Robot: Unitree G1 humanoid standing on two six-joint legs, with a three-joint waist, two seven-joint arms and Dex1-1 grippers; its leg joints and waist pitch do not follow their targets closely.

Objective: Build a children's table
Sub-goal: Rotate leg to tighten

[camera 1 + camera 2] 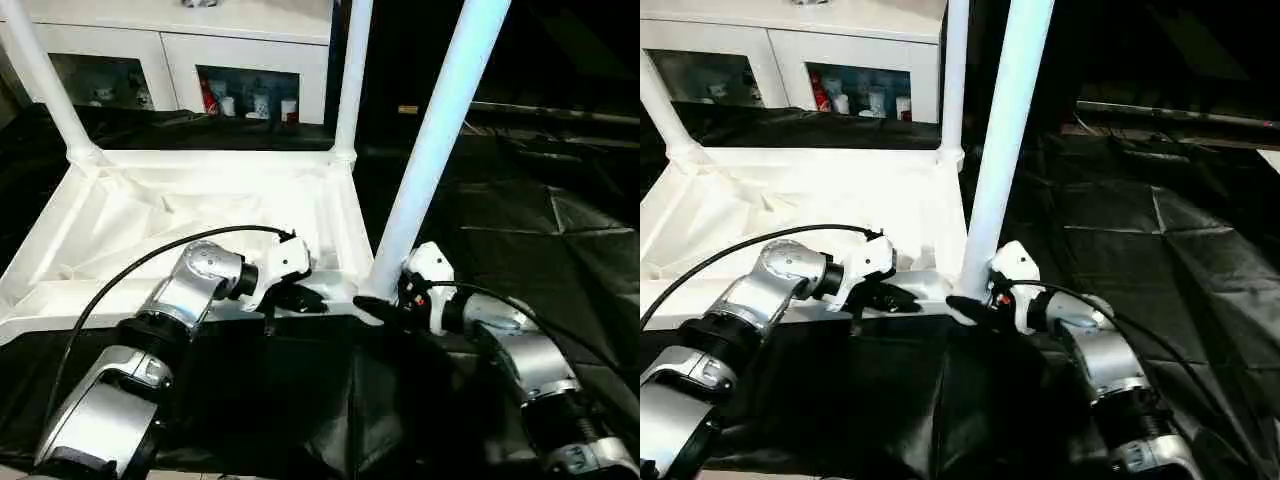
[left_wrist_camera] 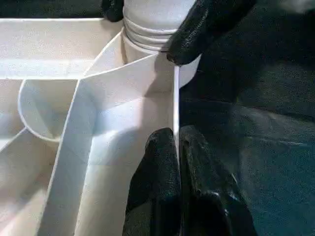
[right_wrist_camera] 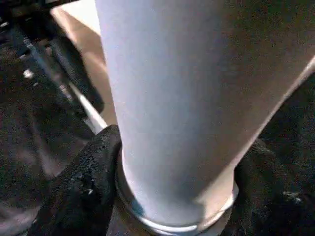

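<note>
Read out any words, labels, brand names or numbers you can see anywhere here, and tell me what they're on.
None can be read.
The table top, its legs and both grippers carry no visible print.
The items in the cabinet behind are too small to read.

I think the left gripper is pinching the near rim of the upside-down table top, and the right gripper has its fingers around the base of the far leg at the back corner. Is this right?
Not quite. The right gripper has its fingers around the base of the near leg, at the front corner beside it, as the left eye view shows. The left gripper does pinch the near rim of the upside-down table top.
</note>
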